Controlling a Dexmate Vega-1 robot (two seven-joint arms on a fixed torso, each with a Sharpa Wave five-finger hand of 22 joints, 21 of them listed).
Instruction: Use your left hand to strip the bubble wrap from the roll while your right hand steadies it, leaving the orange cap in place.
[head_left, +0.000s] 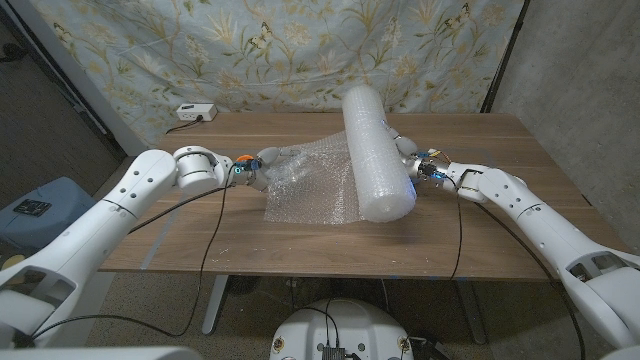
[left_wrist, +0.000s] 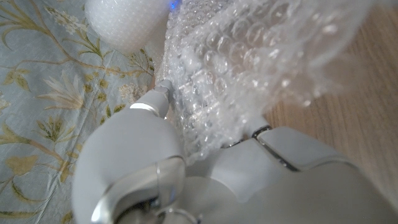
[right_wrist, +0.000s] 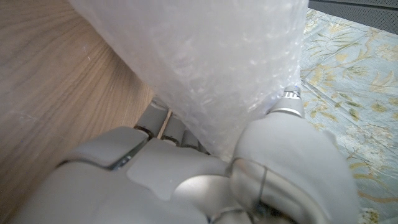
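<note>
Showing one roll (head_left: 377, 150), one unrolled sheet (head_left: 307, 187), two hands

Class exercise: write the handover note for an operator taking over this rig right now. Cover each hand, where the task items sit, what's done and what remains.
Left hand: grips the loose bubble wrap sheet, pulled out across the table.
Right hand: holds the roll from its side, roll tilted up off the table.
Done: a length of wrap is unwound.
Left: most of the wrap remains on the roll; keep stripping. The orange cap can be made out.

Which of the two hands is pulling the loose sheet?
The left hand: it grips the unrolled bubble wrap, while the right hand holds the roll.
</note>
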